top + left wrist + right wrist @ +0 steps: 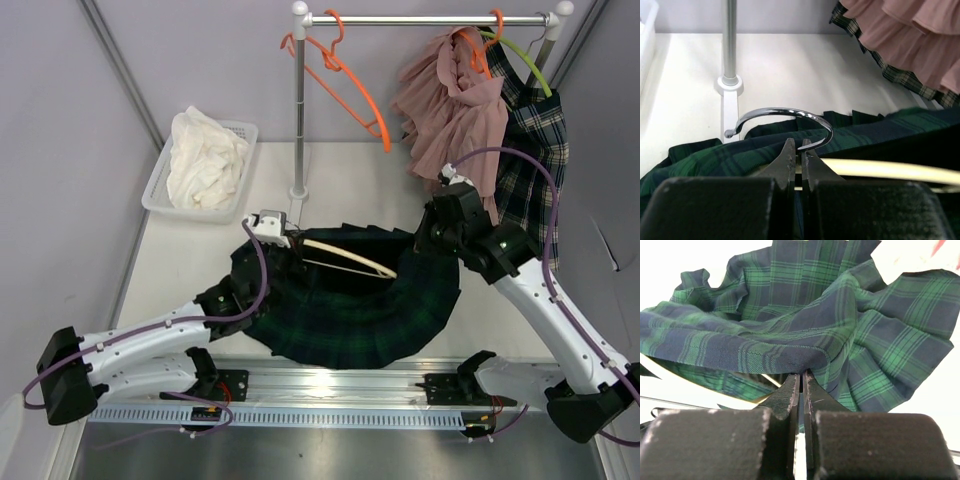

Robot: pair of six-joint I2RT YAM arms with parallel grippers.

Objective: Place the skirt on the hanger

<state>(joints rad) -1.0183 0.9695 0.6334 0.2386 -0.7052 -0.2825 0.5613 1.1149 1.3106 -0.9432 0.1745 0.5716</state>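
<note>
A dark green and navy plaid skirt [350, 305] is held up over the table between the arms. A pale wooden hanger [350, 260] with a chrome hook [785, 117] lies across its top opening. My left gripper [272, 228] is shut on the base of the hanger's hook [801, 146], at the skirt's left edge. My right gripper [425, 235] is shut on the skirt's waistband hem [801, 371] at its right side, lifting the fabric there. The hanger's wooden bar [890, 171] runs to the right behind the left fingers.
A clothes rail [420, 20] stands at the back with orange hangers [345, 75], a pink garment [455, 105] and a plaid skirt [535, 140]. Its pole [298, 110] and foot [729, 85] are just behind the left gripper. A white basket [200, 165] with white cloth sits back left.
</note>
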